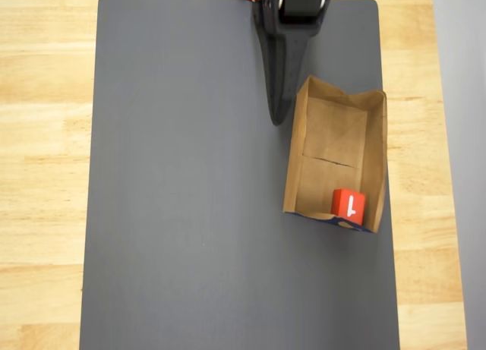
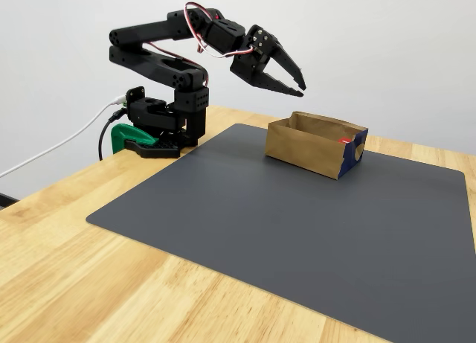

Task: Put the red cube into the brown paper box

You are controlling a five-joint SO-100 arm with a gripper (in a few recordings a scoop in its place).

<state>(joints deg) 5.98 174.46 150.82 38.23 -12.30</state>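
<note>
Already the red cube [image 1: 348, 205] sits inside the brown paper box [image 1: 306, 130], at its 6 o'clock end; the nearly closed, empty pincer [image 2: 296, 85], now raised, if swung low, could nudge the light box.

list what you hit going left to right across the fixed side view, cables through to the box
white cable → green clamp → arm base → gripper → brown paper box, with the red cube inside near its right end

Wood table [image 2: 89, 283], grey mat [image 2: 282, 224] on it, brown paper box [image 1: 304, 175] on mat
</note>
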